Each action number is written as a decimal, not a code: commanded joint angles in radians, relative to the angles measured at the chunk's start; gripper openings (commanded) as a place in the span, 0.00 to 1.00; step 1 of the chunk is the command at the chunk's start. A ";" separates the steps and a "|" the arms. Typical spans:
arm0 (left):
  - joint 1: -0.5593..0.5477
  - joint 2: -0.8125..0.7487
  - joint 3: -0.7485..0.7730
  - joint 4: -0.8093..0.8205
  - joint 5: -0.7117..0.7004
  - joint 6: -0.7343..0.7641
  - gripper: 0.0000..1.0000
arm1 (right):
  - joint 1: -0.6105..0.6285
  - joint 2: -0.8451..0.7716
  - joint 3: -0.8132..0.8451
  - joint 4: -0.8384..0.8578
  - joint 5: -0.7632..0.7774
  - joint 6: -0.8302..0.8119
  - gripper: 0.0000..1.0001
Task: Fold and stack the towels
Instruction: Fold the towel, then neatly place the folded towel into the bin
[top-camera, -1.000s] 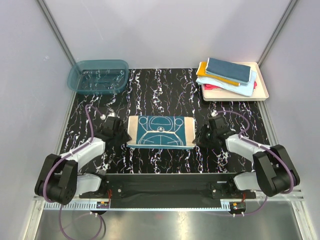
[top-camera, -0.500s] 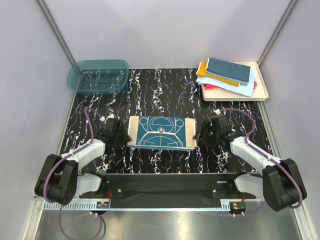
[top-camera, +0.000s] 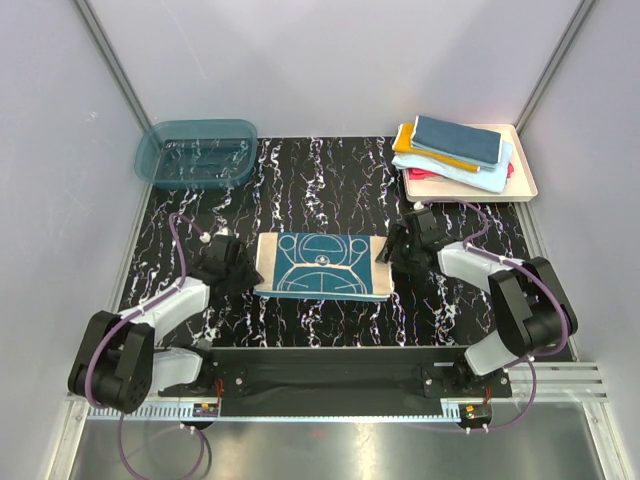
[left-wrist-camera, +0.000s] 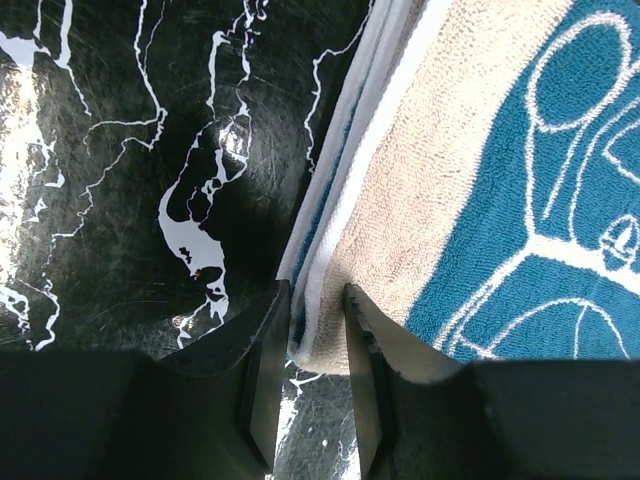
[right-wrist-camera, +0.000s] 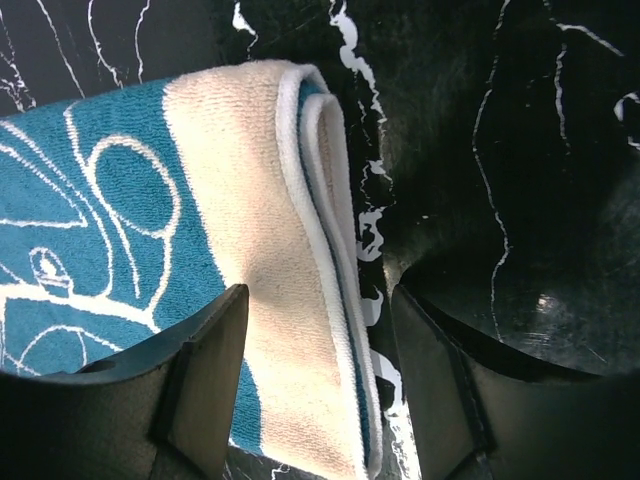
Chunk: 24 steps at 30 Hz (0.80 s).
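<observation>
Surface: black marble-patterned tabletop (top-camera: 300, 190) with white veins, inside a grey-walled booth.
Towel in hand: dark teal terry towel (top-camera: 322, 265) with a cream border and a white outline drawing. It is folded to a flat rectangle and lies mid-table between the two arms.
Left gripper: the left gripper (top-camera: 244, 269) sits at the towel's left edge. Its wrist view shows the fingers (left-wrist-camera: 262, 340) drawn close together, with the layered white hem pinched between them.
Right gripper: the right gripper (top-camera: 384, 250) is at the towel's right edge. Over the last second its jaws have spread, and it has slid from the near right corner toward the far one. The fingers (right-wrist-camera: 205, 370) now stand wide, one over the cream border and one over bare tabletop, holding nothing.
Towel since then: the towel's position is practically unchanged.
Meaning: the right side seems to have let go while the left hangs on. The fold looks laid, so the next job is probably a fresh grip for another fold or for the lift.
Stack: a stack of folded towels (top-camera: 455, 150) in dark blue, orange-yellow, light blue and red waits on the cream rectangular tray (top-camera: 465, 193) at far right, as before.
Elsewhere: a translucent teal plastic basin (top-camera: 197, 152) stands at far left.
</observation>
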<state>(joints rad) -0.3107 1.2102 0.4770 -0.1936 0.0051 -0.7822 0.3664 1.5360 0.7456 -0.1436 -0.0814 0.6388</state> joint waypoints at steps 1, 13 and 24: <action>-0.002 -0.031 0.022 0.010 0.024 0.017 0.33 | 0.009 0.013 -0.006 0.047 -0.014 -0.021 0.66; -0.001 -0.032 0.018 0.026 0.032 0.001 0.33 | 0.109 0.101 0.007 -0.005 0.075 -0.018 0.63; -0.002 -0.084 0.067 -0.024 0.072 -0.008 0.40 | 0.149 0.148 0.130 -0.195 0.279 -0.039 0.00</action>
<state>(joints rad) -0.3107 1.1706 0.4828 -0.2096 0.0444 -0.7868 0.5034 1.6547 0.8497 -0.1703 0.0635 0.6327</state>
